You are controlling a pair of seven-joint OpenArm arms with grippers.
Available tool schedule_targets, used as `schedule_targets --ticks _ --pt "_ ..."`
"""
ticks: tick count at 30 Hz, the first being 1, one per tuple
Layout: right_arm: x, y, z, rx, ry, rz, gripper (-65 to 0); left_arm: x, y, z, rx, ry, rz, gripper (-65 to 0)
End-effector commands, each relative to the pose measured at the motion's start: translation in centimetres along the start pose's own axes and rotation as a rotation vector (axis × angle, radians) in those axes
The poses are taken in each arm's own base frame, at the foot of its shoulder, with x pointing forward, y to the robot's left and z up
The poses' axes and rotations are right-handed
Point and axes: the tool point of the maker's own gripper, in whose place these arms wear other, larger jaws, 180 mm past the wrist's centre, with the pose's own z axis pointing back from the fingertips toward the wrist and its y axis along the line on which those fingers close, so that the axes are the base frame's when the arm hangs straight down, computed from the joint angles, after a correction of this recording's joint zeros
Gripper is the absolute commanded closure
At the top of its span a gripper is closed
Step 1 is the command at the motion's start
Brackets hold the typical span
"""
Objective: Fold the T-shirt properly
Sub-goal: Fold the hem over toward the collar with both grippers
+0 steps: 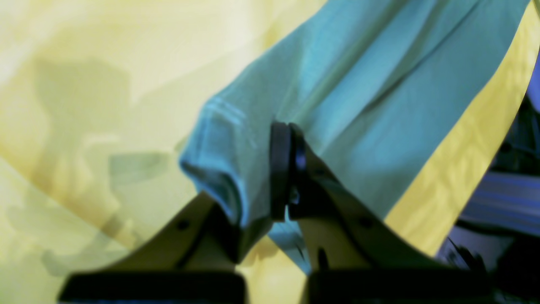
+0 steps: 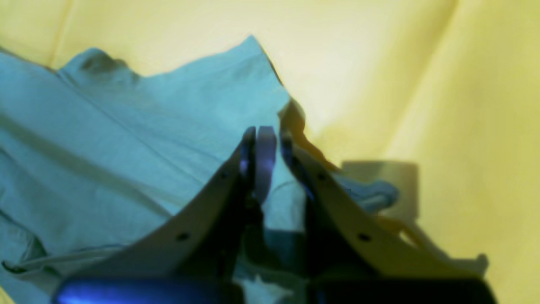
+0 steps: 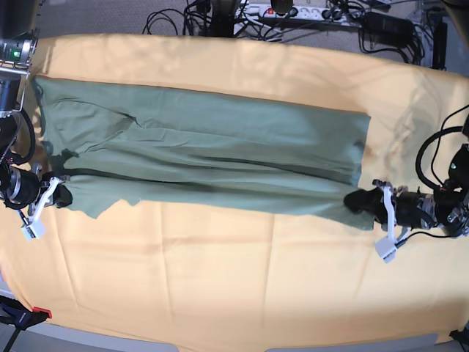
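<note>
The sage-green T-shirt (image 3: 205,161) lies stretched lengthwise in a long band across the yellow-orange cloth, folded along its near edge. On the right of the base view my left gripper (image 3: 365,201) is shut on the shirt's near right corner. In the left wrist view its jaws (image 1: 287,169) pinch a fold of the T-shirt (image 1: 371,84), which hangs slightly above the cloth. Over at the left of the base view, my right gripper (image 3: 61,195) is shut on the near left corner. The right wrist view shows that gripper (image 2: 265,156) clamped on the T-shirt (image 2: 126,147) edge.
The yellow-orange cloth (image 3: 220,279) covers the whole table. A power strip and cables (image 3: 293,11) run along the far edge. A red clamp (image 3: 37,314) holds the cloth at the near left corner. Black cables (image 3: 432,154) loop by the arm on the right.
</note>
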Motion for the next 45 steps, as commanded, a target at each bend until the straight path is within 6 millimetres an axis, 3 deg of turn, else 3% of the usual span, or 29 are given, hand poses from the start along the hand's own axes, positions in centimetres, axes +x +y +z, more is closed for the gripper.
schedule_targets --ticks 1,10,21,27,32,40,45 --pt "2.3 -1.5 1.7 -0.042 -0.051 0.032 0.0 2.1 0.4 1.5 0.024 -0.054 -0.032 0.0" --pt "3.7 -2.2 2.4 -0.059 -0.124 0.041 0.0 4.9 2.0 1.7 0.133 -0.185 -0.159 0.0" --pt "4.8 -3.8 2.8 -0.148 -0.180 0.053 0.0 5.4 0.7 -1.1 0.094 -0.165 -0.202 0.0" --pt "5.5 -3.8 3.1 -0.142 -0.187 0.063 0.0 5.4 0.6 -1.3 0.090 -0.163 -0.204 0.0" --pt "4.9 -3.1 2.9 -0.103 -0.131 0.078 0.0 3.9 0.2 -1.4 0.059 -0.085 -0.154 0.0" --pt "2.7 -1.5 2.7 -0.008 -0.012 0.007 0.0 1.4 -2.6 -1.3 -0.104 0.047 -0.022 0.0" --pt "2.2 -1.5 2.7 -0.010 0.013 0.008 0.0 -1.0 -2.6 -1.0 -0.104 0.187 -0.032 0.0"
